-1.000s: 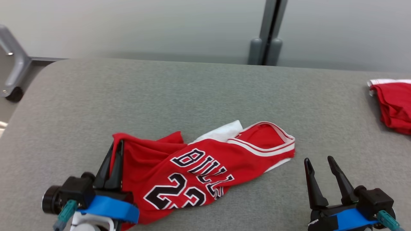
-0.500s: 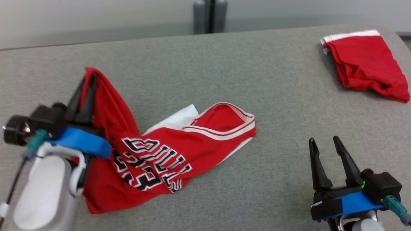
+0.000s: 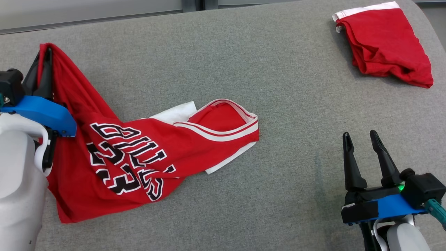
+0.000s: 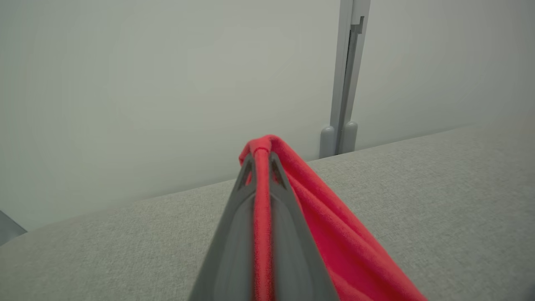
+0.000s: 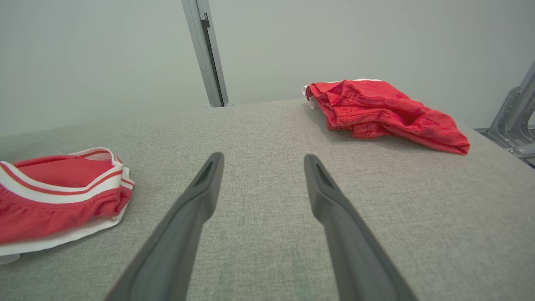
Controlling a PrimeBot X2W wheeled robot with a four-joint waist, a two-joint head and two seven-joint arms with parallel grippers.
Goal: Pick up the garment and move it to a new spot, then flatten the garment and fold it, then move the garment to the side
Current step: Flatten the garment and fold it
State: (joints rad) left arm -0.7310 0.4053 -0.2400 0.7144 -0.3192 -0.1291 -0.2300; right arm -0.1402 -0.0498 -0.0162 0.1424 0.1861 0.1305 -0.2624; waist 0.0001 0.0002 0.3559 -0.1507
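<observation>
The garment (image 3: 139, 150) is a red basketball jersey with black-and-white lettering and white trim, crumpled on the grey table (image 3: 244, 62). My left gripper (image 3: 41, 57) is shut on one edge of it at the far left and holds that edge up, so the cloth slopes down to the table. In the left wrist view the red cloth (image 4: 261, 184) is pinched between the two fingers. My right gripper (image 3: 360, 137) stands open at the lower right, well clear of the jersey, with nothing between its fingers (image 5: 205, 184). The jersey's trimmed end (image 5: 62, 184) lies to its left.
A second red garment (image 3: 383, 42) lies bunched at the table's far right corner, also seen in the right wrist view (image 5: 384, 110). A grey post (image 4: 345, 83) stands behind the table against a pale wall.
The head camera has swung down and right. My left gripper has pulled the jersey's edge farther across the table, stretching the cloth. The right gripper has stayed open but has moved.
</observation>
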